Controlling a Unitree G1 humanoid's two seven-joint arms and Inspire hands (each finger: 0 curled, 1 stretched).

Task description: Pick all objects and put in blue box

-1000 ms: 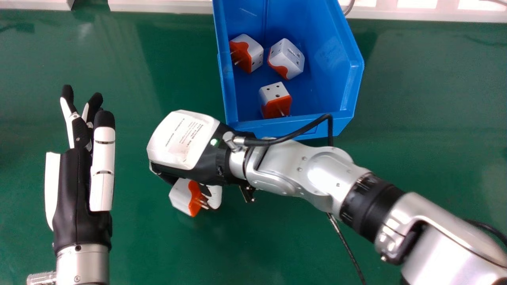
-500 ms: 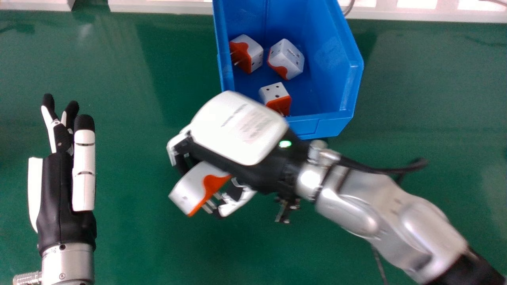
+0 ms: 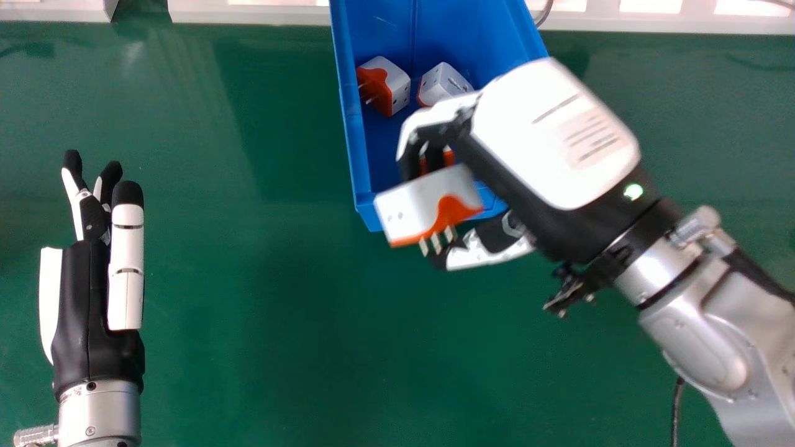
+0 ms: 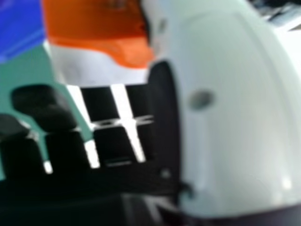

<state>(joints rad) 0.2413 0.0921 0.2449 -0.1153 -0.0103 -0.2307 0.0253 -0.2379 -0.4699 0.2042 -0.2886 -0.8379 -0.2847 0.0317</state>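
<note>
"Plug adapter (image 3: pixel 404 211), white with orange, head view: at the near left corner of the blue box (image 3: pixel 349 118), overlapping its rim from this angle. Prongs point towards the robot. Height above the rim: cannot tell."

"And the hand on it?"

"Right hand (image 3: pixel 553 136), curled, pinching the adapter between fingers and thumb. The back of the hand covers the box's right side."

"Contents of the box?"

"One adapter (image 3: pixel 397 84) by its left wall, a second adapter (image 3: pixel 442 81) beside that one, partly covered. Orange behind the fingers, probably a third. Left hand (image 3: pixel 87 298) well to the left of the box, fingers straight, idle."

"Right hand view?"

"Same held piece, close up, against the thumb (image 4: pixel 235 103). Blue of the box beyond it, green table (image 4: pixel 28 70) too."

"Step in hand, then?"

"Carrying to the box, I'd judge; release not due. Next move: take it inward past the near wall, over the floor of the box, lower, then uncurl. Let go here, it might catch on the rim and drop outside."

"Remaining work?"

"Judged from the head view: likely the last piece, once it is in."
</note>
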